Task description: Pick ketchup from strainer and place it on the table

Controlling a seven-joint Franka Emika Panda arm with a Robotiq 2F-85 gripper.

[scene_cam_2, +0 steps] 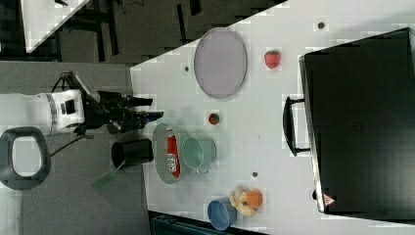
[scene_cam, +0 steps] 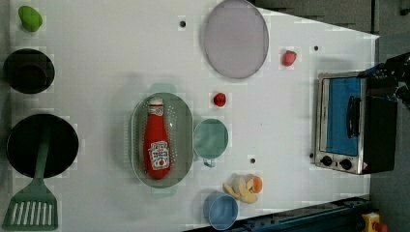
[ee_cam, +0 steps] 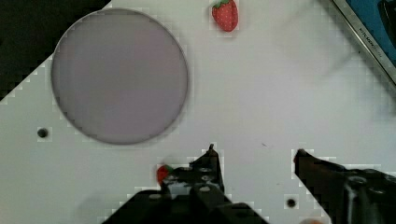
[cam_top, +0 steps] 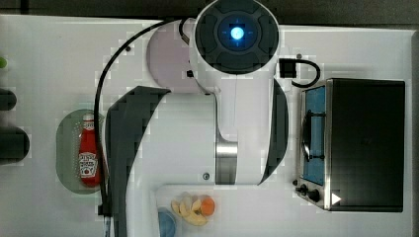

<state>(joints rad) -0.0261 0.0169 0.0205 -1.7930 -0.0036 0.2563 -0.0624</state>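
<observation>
Currently, no part of the task is seen to be completed. The ketchup (scene_cam: 157, 142) is found lying on its side inside the strainer (scene_cam: 186, 125), with its white cap toward the left view's top and its label toward the left view's bottom; the same placement is confirmed in the top view, where the ketchup (cam_top: 89, 150) is seen in the strainer (cam_top: 66, 148) near the top view's left edge. The strainer rests on the bench (scene_cam: 121, 48), just beside a green cup (scene_cam: 211, 139) on the left view's right. The claw (ee_cam: 254, 156) is seen in the wrist view with its two fingers set apart and nothing between them; bare bench surface is visible through the gap. In the right view the claw (scene_cam_2: 147, 115) is held above the scene, short of the strainer (scene_cam_2: 161, 152) and out of contact with the ketchup (scene_cam_2: 172, 156). Beneath the wrist camera a round plate (ee_cam: 119, 77) and a strawberry (ee_cam: 225, 15) are seen, so the claw is judged not to be lined up over the strainer. All steps are therefore judged to remain: the claw is to be brought over the strainer, lowered across the bottle body, closed on it, lifted clear of the strainer wall, and the ketchup set down on a free area of the bench. Free areas are available, but the cup, a second strawberry (scene_cam: 219, 99) and a toaster oven (scene_cam: 345, 125) occupy parts of it.
</observation>
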